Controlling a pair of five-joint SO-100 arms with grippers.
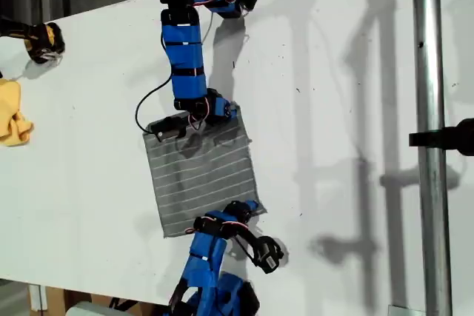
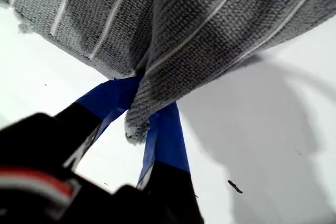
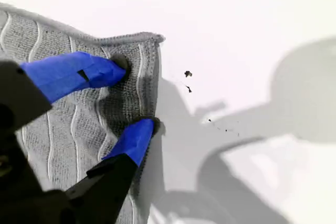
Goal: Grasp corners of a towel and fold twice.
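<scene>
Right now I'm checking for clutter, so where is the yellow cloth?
The yellow cloth lies at the exterior view's left edge on the white table, well apart from the towel.

Bare table (image 1: 333, 109) flanks the towel (image 1: 204, 172); a metal pole (image 1: 429, 138) bars the exterior view's right.

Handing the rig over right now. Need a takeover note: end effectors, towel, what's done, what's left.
My first end effector: shut on one towel corner, which is lifted off the table.
My second end effector: open, its fingertips pressing on the fabric just inside another corner; no pinch yet.
The towel: spread single-layer mid-table, an arm at each of two opposite corners.
Done: one corner grasped. No fold made.
Left: probably close the second end effector on its corner, then both folds.
</scene>
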